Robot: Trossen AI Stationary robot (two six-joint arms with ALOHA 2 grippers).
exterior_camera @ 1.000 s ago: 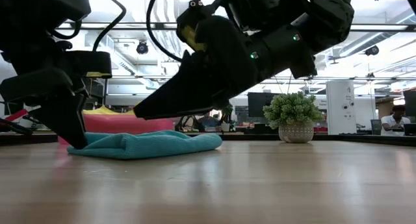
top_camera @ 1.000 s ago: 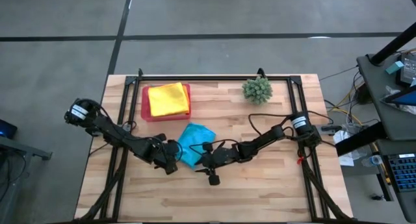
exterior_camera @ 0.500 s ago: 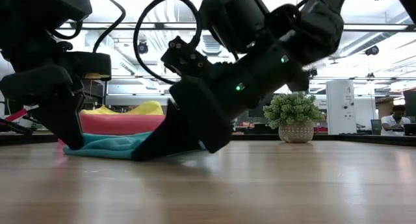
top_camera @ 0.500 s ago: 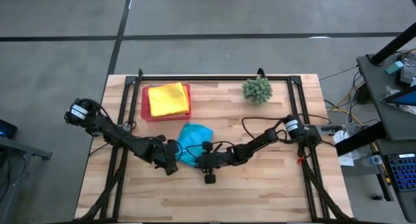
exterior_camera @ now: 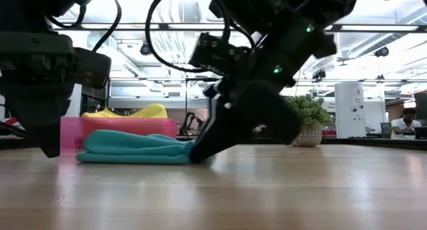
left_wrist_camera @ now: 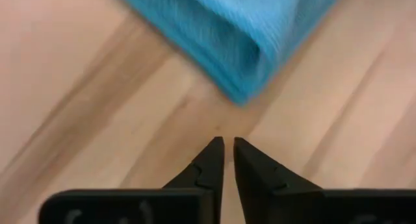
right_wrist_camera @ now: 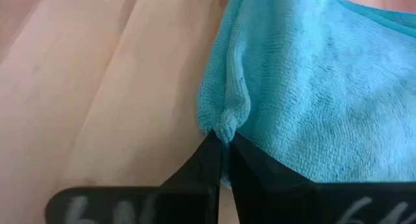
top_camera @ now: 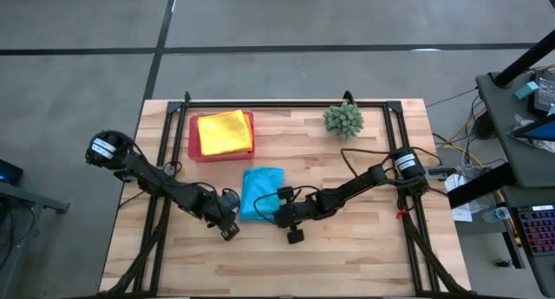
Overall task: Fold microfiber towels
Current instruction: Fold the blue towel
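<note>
Two hands down at the desk, both closed. My right hand (right_wrist_camera: 223, 141) pinches a corner of the blue towel (top_camera: 260, 191); the wrist view shows the cloth bunched up at the tips, so I judge I hold that corner to pull or fold it over. My left hand (left_wrist_camera: 227, 144) is shut on nothing, tips on bare wood just beside the towel's other near corner, touching no cloth; looks like it's parked there to pin or regrab.

Blue towel lies mid-desk (top_camera: 364, 247), roughly a folded rectangle, between both hands. Behind it, the yellow towel (top_camera: 225, 131) sits on the pink tray (top_camera: 192, 152), likely the drop-off spot for done ones. Plant (top_camera: 343, 119) stands well apart, out of the way.
</note>
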